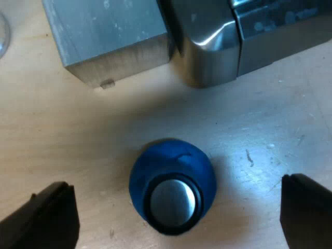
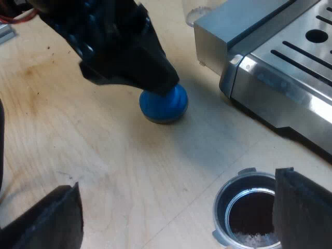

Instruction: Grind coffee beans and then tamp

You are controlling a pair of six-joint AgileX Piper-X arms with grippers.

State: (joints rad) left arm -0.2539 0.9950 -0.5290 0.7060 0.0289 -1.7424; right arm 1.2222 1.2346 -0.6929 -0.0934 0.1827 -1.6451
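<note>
blue tamper (image 1: 172, 189) sits on the wooden table (image 1: 259, 135) near the espresso machine (image 2: 290, 67), between my left gripper's (image 1: 176, 199) spread fingers. my right gripper (image 2: 175, 192) hangs released by the holder (image 2: 220, 207) of grounds. closing off-centre could squirt the rounded tamper aside.

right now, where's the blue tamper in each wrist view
Left wrist view: the blue tamper stands on the table inside the open left gripper, near the espresso machine.
Right wrist view: it sits just under the left gripper, beside the machine's base.
Shared landmark: the espresso machine's rounded steel corner.
</note>
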